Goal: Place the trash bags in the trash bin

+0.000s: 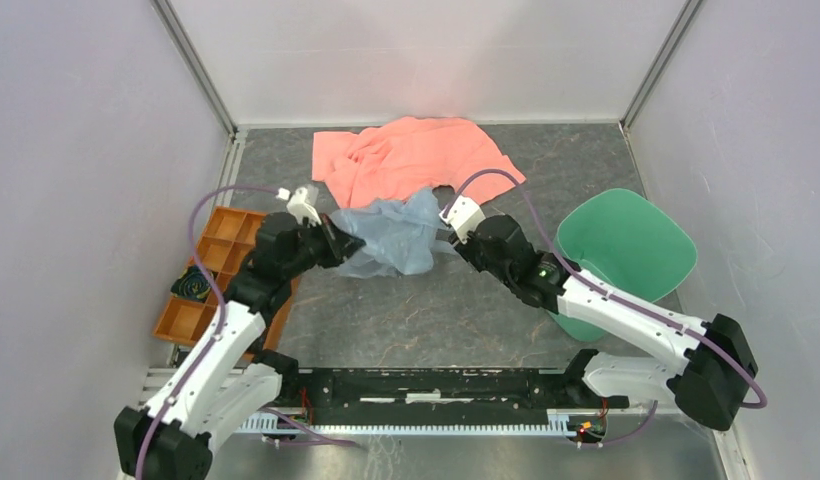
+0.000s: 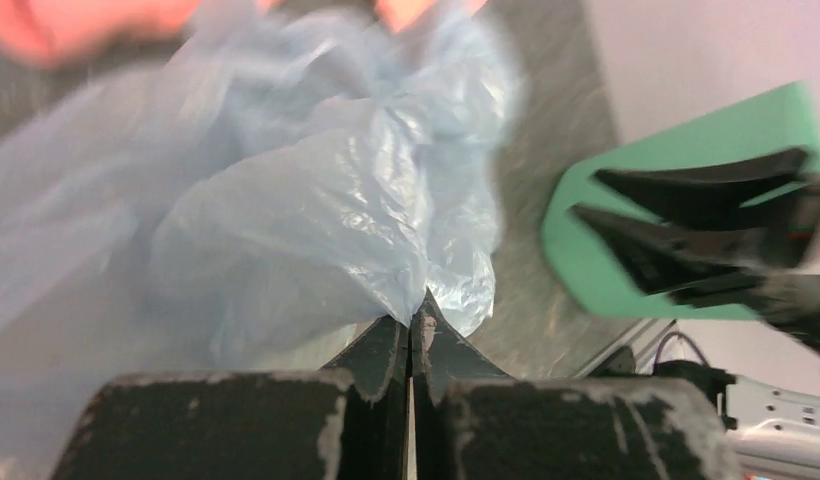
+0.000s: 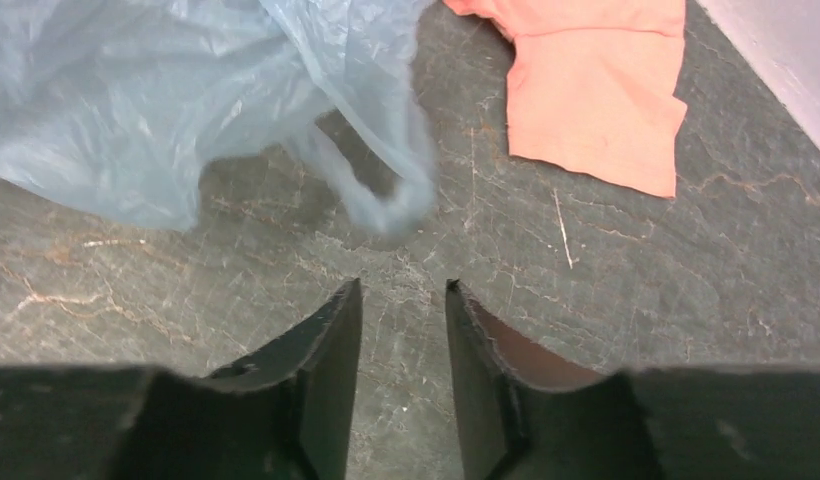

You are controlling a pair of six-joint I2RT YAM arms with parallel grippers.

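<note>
The pale blue-grey trash bag (image 1: 396, 235) hangs crumpled in mid-table between my two grippers. My left gripper (image 2: 418, 308) is shut on a pinch of the bag's film (image 2: 316, 200) at its left edge; in the top view it (image 1: 334, 240) sits at the bag's left side. My right gripper (image 3: 403, 290) is open and empty, just short of a hanging loop of the bag (image 3: 376, 190); in the top view it (image 1: 454, 240) is at the bag's right edge. The green trash bin (image 1: 626, 255) stands at the right, behind the right arm, and shows in the left wrist view (image 2: 676, 210).
A salmon-pink cloth (image 1: 406, 155) lies spread at the back, just behind the bag, and shows in the right wrist view (image 3: 596, 100). An orange compartmented tray (image 1: 216, 275) sits at the left under the left arm. White walls close in the table.
</note>
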